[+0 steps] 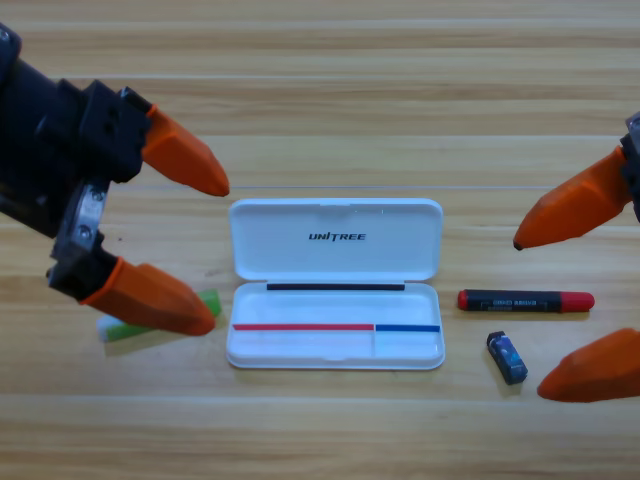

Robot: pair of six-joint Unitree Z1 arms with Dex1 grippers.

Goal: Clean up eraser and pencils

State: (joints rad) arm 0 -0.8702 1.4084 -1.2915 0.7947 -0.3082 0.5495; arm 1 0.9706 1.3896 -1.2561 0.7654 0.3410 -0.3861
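High view shows left claw (205, 250) and right claw (545, 310) both spread wide, grasping nothing, flanking the open white case (336, 283); right of it lie the black, red-ended pencil (525, 300) and blue-black eraser (507, 357).

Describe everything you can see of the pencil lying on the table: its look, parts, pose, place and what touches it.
The pencil is a thick round stick with a black printed body, a long red end pointing right and a short red tip pointing left. It lies flat and nearly level on the wooden table, just right of the open white case, above the small dark eraser. Only the table touches it; the open right gripper's jaws are well above it.
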